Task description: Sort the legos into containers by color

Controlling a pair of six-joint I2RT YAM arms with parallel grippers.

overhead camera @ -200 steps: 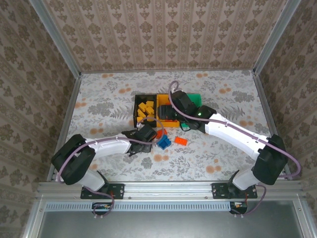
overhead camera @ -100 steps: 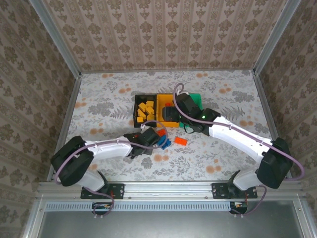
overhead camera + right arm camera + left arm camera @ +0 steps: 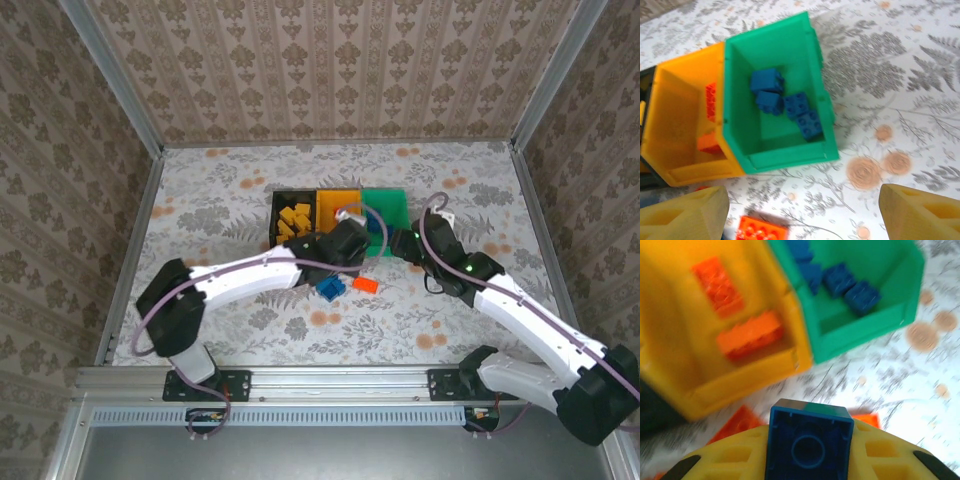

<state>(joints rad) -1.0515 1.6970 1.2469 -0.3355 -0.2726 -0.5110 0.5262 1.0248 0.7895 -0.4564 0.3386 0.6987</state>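
Three joined bins stand mid-table: black (image 3: 277, 224) with yellow-orange bricks (image 3: 294, 220), orange-yellow (image 3: 336, 198) and green (image 3: 386, 200). My left gripper (image 3: 352, 232) hovers at the bins' front edge, shut on a blue brick (image 3: 810, 440) that sits between its yellow fingers (image 3: 735, 460). Ahead of it lie the orange-yellow bin (image 3: 675, 365) with red-orange bricks (image 3: 750, 334) and the green bin (image 3: 860, 335) with blue bricks (image 3: 850, 287). My right gripper (image 3: 408, 243) is open with nothing in it, just right of the green bin (image 3: 735, 100), which holds several blue bricks (image 3: 785, 102).
On the table in front of the bins lie a blue brick (image 3: 330, 289) and a red-orange brick (image 3: 365, 284); that red-orange brick (image 3: 762, 230) is to the left of my right gripper (image 3: 802, 220). The floral table has walls on three sides and an open front.
My left gripper moved up and right from the loose bricks to the bins' front edge, carrying a blue brick. My right gripper drew back from over the orange-yellow bin to the right.
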